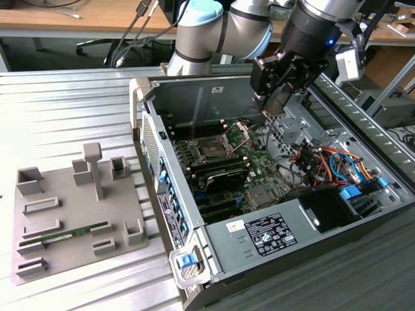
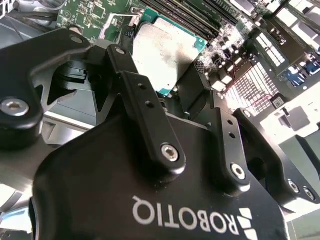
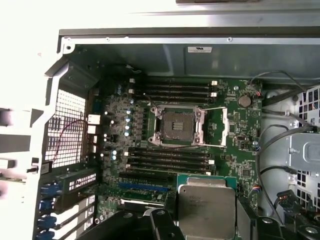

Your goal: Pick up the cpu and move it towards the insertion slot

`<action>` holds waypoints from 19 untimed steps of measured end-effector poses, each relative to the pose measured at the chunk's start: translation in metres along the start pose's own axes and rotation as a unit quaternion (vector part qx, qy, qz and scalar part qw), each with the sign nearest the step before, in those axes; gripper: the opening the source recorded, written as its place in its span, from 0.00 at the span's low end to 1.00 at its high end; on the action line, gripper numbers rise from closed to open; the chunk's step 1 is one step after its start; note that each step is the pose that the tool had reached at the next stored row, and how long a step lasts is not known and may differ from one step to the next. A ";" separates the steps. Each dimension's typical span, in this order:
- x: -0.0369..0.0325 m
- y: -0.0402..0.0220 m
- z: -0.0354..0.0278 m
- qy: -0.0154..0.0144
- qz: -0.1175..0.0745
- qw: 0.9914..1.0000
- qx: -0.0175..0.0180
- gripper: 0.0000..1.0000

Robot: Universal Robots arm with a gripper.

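Observation:
The cpu [image 3: 206,207], a flat square chip with a silvery lid on a green edge, is held between my black fingers [image 3: 165,227], so my gripper [image 3: 206,220] is shut on it. In the second wrist view the cpu [image 2: 165,47] sticks out past the gripper [image 2: 165,75]. In the exterior view the gripper [image 1: 277,107] hangs over the open computer case with the cpu [image 1: 275,103] in it, above and to the exterior view's right of the insertion slot [image 1: 213,150]. The insertion slot [image 3: 177,125] is a dark square socket with its metal bracket swung open.
Long black memory slots [image 3: 172,90] flank the socket on the green board. Orange and blue cables [image 1: 324,162] and a power supply [image 1: 272,233] fill the case's near side. A grey fixture plate [image 1: 71,214] with a green memory stick [image 1: 71,233] lies at the exterior view's left.

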State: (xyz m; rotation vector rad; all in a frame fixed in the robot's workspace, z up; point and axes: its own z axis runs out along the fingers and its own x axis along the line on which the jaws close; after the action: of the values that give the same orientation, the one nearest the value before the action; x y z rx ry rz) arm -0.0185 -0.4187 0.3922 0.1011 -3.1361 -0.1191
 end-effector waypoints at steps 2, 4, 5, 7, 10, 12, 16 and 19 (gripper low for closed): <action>-0.0014 0.0002 0.0005 0.000 0.000 1.000 0.000 0.55; -0.0021 0.0004 0.0007 0.000 0.000 1.000 0.000 0.55; -0.0024 0.0004 0.0009 0.000 0.000 1.000 0.000 0.55; -0.0030 0.0006 0.0012 0.000 0.000 1.000 0.000 0.55; -0.0041 0.0007 0.0018 0.000 0.000 1.000 0.000 0.55; -0.0046 0.0008 0.0020 0.000 0.000 1.000 0.000 0.55; -0.0061 0.0009 0.0026 0.000 0.000 1.000 0.000 0.55; -0.0073 0.0010 0.0031 0.000 0.000 1.000 0.000 0.55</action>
State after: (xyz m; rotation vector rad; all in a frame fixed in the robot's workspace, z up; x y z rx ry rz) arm -0.0113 -0.4170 0.3892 0.1012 -3.1362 -0.1192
